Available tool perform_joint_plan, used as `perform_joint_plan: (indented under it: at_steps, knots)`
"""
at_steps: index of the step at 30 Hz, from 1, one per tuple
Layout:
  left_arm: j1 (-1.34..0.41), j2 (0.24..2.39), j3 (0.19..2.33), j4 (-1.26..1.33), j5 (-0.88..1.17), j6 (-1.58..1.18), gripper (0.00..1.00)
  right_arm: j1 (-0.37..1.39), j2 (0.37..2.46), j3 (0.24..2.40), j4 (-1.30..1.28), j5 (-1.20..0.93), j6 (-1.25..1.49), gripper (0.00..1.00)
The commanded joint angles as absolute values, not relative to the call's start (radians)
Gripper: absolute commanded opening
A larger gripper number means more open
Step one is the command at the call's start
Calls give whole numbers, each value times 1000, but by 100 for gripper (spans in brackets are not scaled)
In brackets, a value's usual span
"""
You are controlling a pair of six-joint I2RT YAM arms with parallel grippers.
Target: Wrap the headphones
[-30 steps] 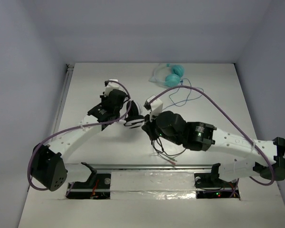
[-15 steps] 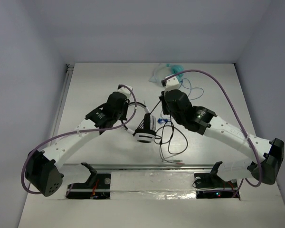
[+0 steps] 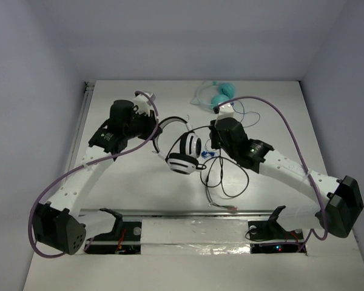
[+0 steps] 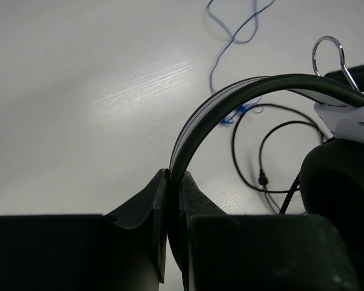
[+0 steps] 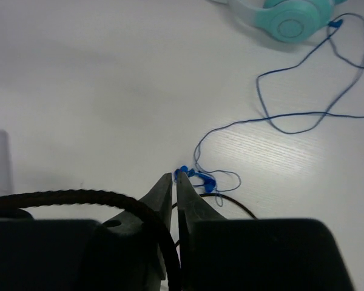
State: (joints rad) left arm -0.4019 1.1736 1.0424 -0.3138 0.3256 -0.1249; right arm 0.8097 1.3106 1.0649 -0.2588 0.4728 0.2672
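The white-and-black headphones (image 3: pixel 183 156) hang over mid-table, their black headband (image 3: pixel 170 124) arching back to the left. My left gripper (image 3: pixel 156 128) is shut on that headband; in the left wrist view (image 4: pixel 173 182) the band (image 4: pixel 230 100) rises from between the jaws toward the white earcup (image 4: pixel 352 124). The thin black cable (image 3: pixel 223 180) lies in loose loops in front of the right gripper (image 3: pixel 210 145). In the right wrist view (image 5: pixel 175 179) the jaws are together, and the braided black cable (image 5: pixel 79 197) curves across the left finger down into the slit between them.
Smaller teal headphones (image 3: pixel 220 96) sit at the back; they also show in the right wrist view (image 5: pixel 291 21). Their blue cord (image 3: pixel 239 121) trails forward, and its blue end (image 5: pixel 200 179) lies on the table, well below my right fingertips. A rail (image 3: pixel 194 212) runs along the near edge.
My left gripper has moved up and to the right with the headband, carrying the headphones along. My right gripper swung toward the back, then came slightly nearer; the cable loops have spread out.
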Motion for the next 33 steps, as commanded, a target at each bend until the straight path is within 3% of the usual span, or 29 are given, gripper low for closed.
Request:
perform_joint_plan:
  at_steps: [1,3,12,20,29,33]
  knots:
    - [-370,1120,1173,-206,587,-208,0,795,1221,999,-109,262,331,15]
    - [-370,1127,1198,-196,647,-228,0,785,1200,956,-19,183,343,22]
    - [-258,1163,1230,78,889,-544,0,785,1172,784,300,-113,413,32]
    - [-190,1200,1276,244,867,-820,0,785,1232,695,442,-181,448,39]
    - [-172,1253,1491,265,772,-903,0,785,1195,621,463,-213,480,72]
    - [-160,1285,1638,201,742,-934,0,785,1161,591,439,-233,489,78]
